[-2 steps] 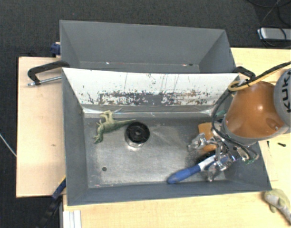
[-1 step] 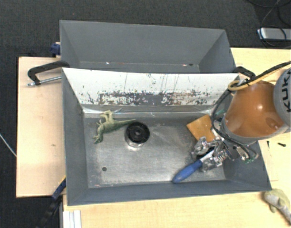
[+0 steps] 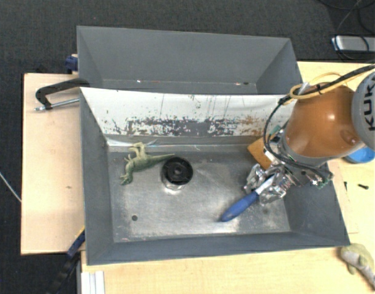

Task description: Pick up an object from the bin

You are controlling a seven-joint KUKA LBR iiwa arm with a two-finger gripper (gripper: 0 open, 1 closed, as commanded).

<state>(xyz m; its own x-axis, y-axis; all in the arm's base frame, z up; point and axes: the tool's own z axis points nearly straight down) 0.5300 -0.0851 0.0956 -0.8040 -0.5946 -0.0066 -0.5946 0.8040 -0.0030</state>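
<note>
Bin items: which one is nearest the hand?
The blue stick-shaped thing on the floor's right side; its upper end reaches the hand. The black round cap and green toy lizard lie far left.

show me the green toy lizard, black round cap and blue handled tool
green toy lizard (image 3: 137, 161), camera view, its body
black round cap (image 3: 176, 170), camera view, its centre
blue handled tool (image 3: 238, 208), camera view, mid handle

1 green toy lizard (image 3: 136, 161), 1 blk round knob (image 3: 176, 171), 1 blue-handled tool (image 3: 238, 208)

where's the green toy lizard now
In the camera view the green toy lizard lies on the bin floor, back left, just left of the black round thing.
</note>
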